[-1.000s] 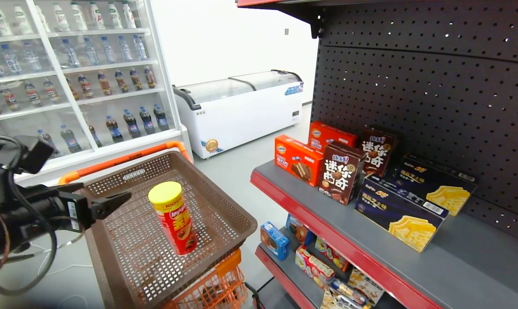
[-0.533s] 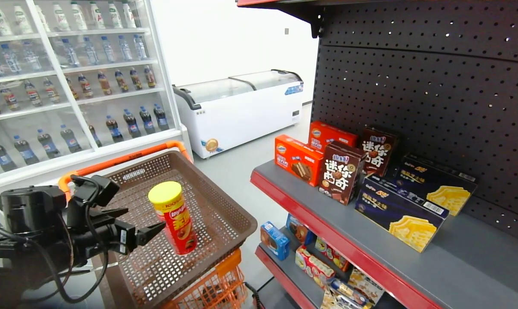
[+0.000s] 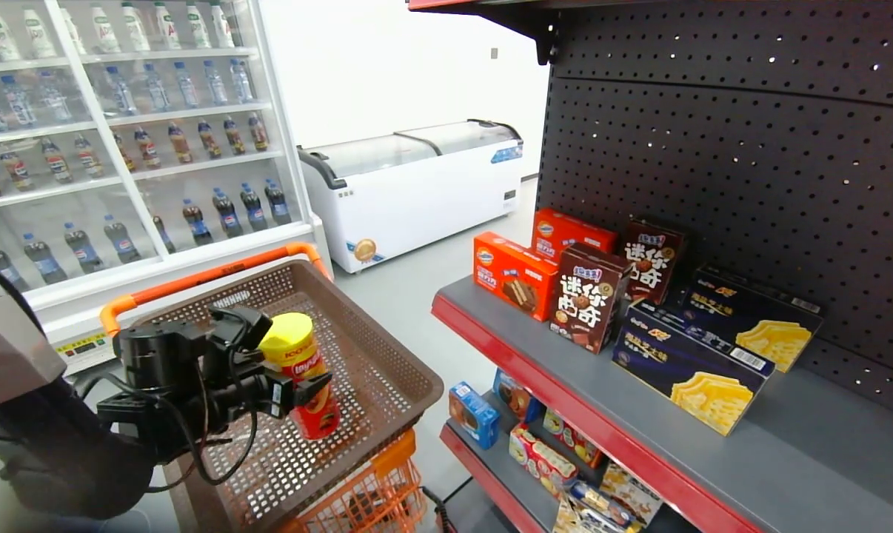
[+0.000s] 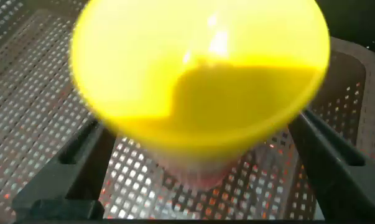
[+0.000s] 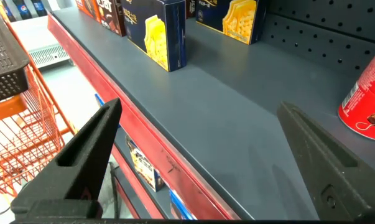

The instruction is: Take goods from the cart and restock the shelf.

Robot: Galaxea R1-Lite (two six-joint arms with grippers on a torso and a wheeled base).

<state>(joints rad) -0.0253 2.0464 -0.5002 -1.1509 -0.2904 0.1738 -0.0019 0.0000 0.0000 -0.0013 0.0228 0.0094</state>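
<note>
Left end effector (image 3: 309,386) has reached the can (image 3: 295,354) (jaws apart)

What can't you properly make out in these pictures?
- Left wrist view: the chip can is blurred, and its lid hides the label.
- Head view: the left gripper covers the can's middle.
- Right wrist view: a red can on the shelf is cut off by the picture's edge.
- Head view: the lower-shelf goods are partly hidden under the shelf board.

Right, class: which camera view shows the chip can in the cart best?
The head view: the can stands upright in the basket, the left hand around it. The left wrist view gives its yellow lid, blurred; the right wrist view faces the shelf.
</note>
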